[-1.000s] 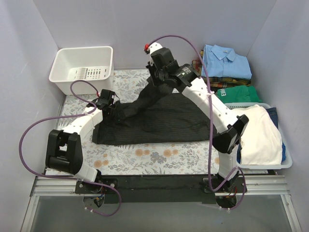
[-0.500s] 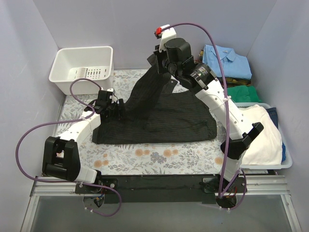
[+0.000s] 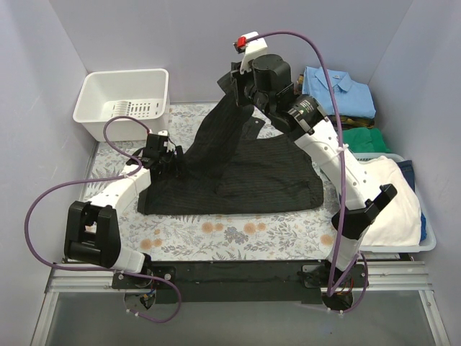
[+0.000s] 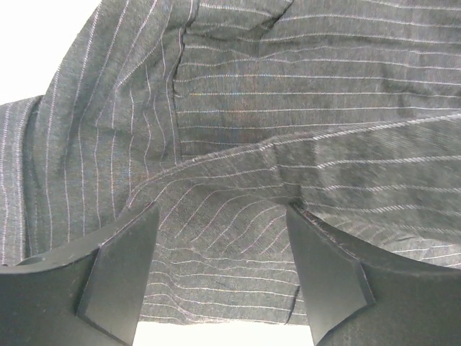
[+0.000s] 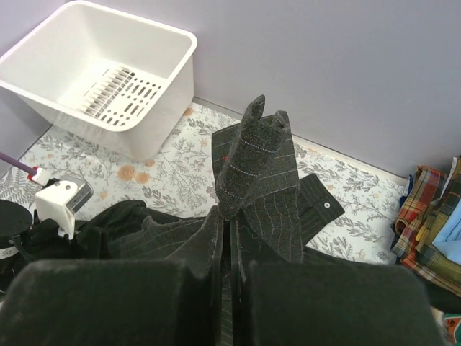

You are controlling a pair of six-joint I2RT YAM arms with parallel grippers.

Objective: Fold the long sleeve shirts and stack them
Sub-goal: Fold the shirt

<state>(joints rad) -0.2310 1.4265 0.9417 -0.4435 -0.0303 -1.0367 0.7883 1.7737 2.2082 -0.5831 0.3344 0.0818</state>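
The right gripper [image 5: 229, 249] is seen with its jaws pressed almost together on a sleeve of the black pinstriped shirt [image 3: 245, 180]. The sleeve is lifted off the table toward the back wall, and its bunched end stands up above the fingers. The left gripper [image 4: 222, 223] is held low at the shirt's left edge with its jaws wide apart. Pinstriped cloth and a folded seam are spread across the gap, and whether the pads touch them cannot be told. The shirt's body is laid flat across the middle of the floral table cover [image 3: 216, 232]. A cuff [image 5: 320, 205] with a pale button is draped beside the raised sleeve.

A white perforated basket [image 3: 92, 85] is set at the far left corner. At the far right, a light blue shirt [image 3: 337, 90] is stacked on a plaid shirt [image 3: 328, 121], with a green garment [image 3: 360, 140] nearer. A white garment [image 3: 385, 191] is heaped in a pale bin [image 3: 403, 247] by the right arm. Bare cover is left along the near edge and between basket and shirt.
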